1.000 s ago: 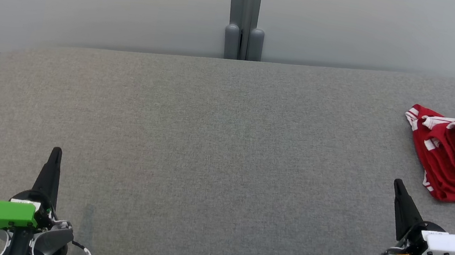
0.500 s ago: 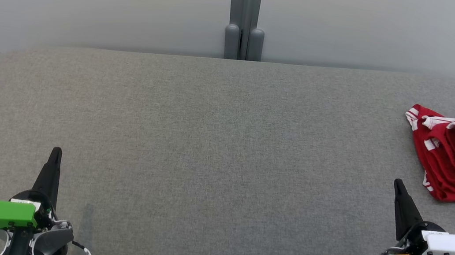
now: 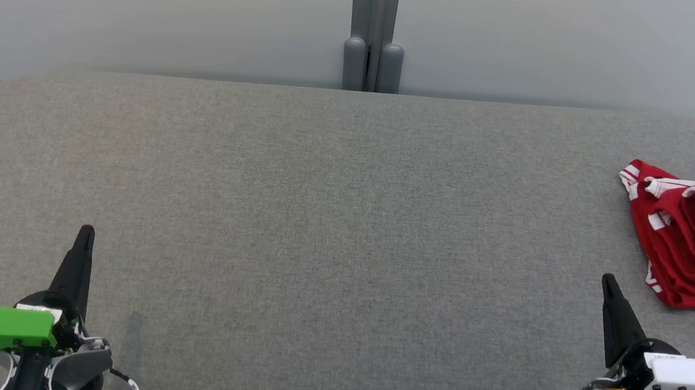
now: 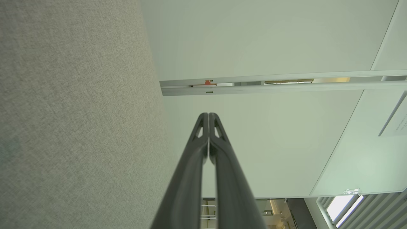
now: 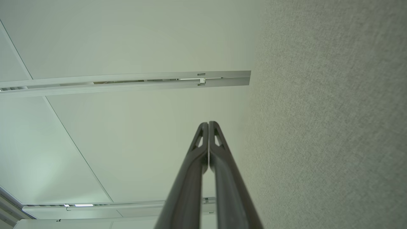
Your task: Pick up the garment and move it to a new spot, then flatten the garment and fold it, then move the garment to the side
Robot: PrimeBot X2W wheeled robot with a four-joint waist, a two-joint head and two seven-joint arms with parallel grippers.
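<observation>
Soft, even, bright light casts only a faint shadow on the table [image 3: 342,235] just right of the left gripper [image 3: 86,233]; every view is sharp.

The head camera looks forward and down from behind the left gripper [image 3: 86,233] and right gripper [image 3: 607,280], over the grey table [image 3: 344,222] ahead of their tips to the pale wall [image 3: 143,3]. Each wrist camera looks along its own gripper, rolled sideways, with the table's cloth close beside it and the wall beyond the tips. All three views share both.
</observation>
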